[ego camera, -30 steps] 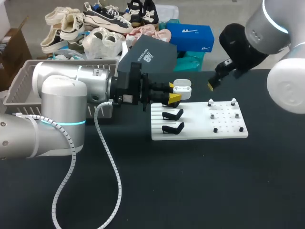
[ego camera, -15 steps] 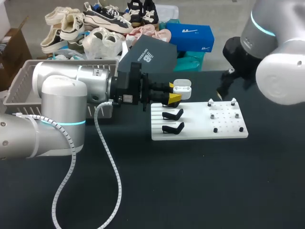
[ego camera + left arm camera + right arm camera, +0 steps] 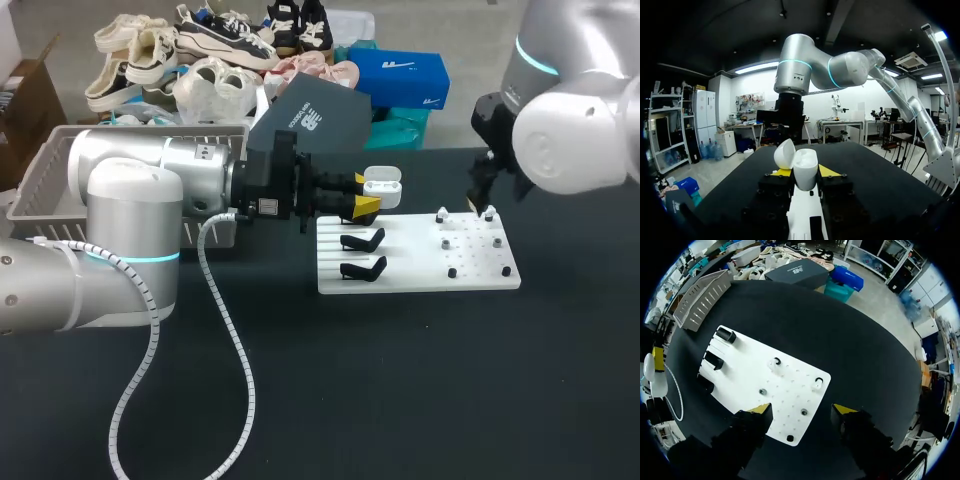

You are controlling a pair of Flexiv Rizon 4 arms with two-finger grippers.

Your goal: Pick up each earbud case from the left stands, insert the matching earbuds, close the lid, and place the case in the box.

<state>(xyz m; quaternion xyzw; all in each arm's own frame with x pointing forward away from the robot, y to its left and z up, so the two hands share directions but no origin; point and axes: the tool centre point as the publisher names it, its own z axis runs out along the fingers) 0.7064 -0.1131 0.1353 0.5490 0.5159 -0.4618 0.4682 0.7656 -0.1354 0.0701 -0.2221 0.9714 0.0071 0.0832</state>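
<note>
I had my left gripper [image 3: 805, 171] clamped on the open-lidded white plastic earbud case [image 3: 805, 167] at the far-left corner of the flat white pegboard [image 3: 420, 265]. My right gripper [image 3: 802, 412] hung with fingers apart above its right end.

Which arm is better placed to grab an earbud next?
The right arm: its open jaws hang over the white pegboard by the small white earbuds. The left jaws are shut on the open white earbud case.

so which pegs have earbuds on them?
The two in the far row of the board: left earbud and right earbud, both white. The four nearer pegs are bare and dark.
</note>
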